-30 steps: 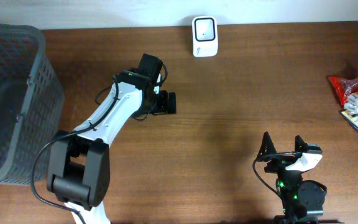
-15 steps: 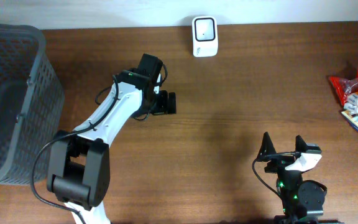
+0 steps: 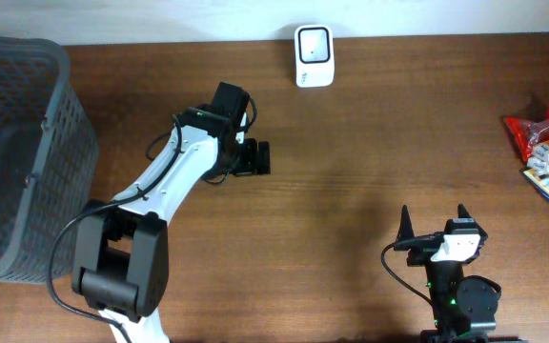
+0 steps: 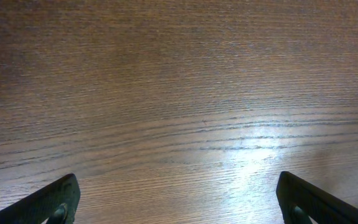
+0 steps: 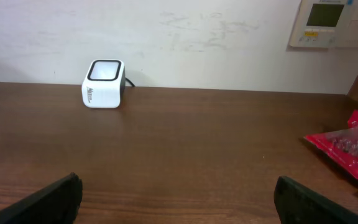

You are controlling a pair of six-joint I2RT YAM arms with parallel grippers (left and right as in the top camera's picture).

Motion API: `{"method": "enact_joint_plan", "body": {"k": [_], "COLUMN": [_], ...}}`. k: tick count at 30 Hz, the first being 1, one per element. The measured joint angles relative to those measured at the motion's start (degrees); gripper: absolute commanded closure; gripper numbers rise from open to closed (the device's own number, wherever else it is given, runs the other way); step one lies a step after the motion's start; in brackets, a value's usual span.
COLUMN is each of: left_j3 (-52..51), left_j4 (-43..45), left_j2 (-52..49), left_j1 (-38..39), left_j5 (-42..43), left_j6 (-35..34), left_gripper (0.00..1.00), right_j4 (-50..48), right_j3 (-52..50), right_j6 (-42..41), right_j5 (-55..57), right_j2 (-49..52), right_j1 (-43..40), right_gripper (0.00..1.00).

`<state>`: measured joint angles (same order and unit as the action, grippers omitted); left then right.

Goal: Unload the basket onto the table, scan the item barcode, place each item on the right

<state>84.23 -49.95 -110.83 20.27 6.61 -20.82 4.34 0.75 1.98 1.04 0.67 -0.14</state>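
Observation:
The white barcode scanner (image 3: 313, 44) stands at the table's far edge, its dark window facing up; the right wrist view shows it too (image 5: 103, 83). Items lie in a small pile at the right edge: a red snack packet (image 3: 544, 133) (image 5: 345, 142) with other packets beside it. My left gripper (image 3: 259, 158) hovers open over bare wood left of centre, below-left of the scanner; its view (image 4: 179, 202) shows only table between the fingers. My right gripper (image 3: 435, 215) is open and empty near the front edge (image 5: 178, 190), pointing toward the back wall.
A large dark grey mesh basket (image 3: 27, 105) fills the left end of the table. A cable runs from the scanner to the wall. A wall control panel (image 5: 331, 23) hangs at the back right.
The right gripper has turned slightly on its base, its wrist shifting a little left. The left arm has not moved.

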Motion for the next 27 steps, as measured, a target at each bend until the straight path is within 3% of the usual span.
{"method": "enact_joint_plan", "body": {"k": [27], "left_j3": [0.0], "left_j4": [-2.3], "left_j2": [0.0], "left_j1": [0.0], "left_j5": [0.0], "left_j6": [0.0], "left_gripper": [0.01], "right_j4": [0.0], "right_j3": [0.0], "right_j6": [-0.5], "right_j5": [0.0], "right_j2": [0.0], "right_j1": [0.0], "right_gripper": [0.02]}}
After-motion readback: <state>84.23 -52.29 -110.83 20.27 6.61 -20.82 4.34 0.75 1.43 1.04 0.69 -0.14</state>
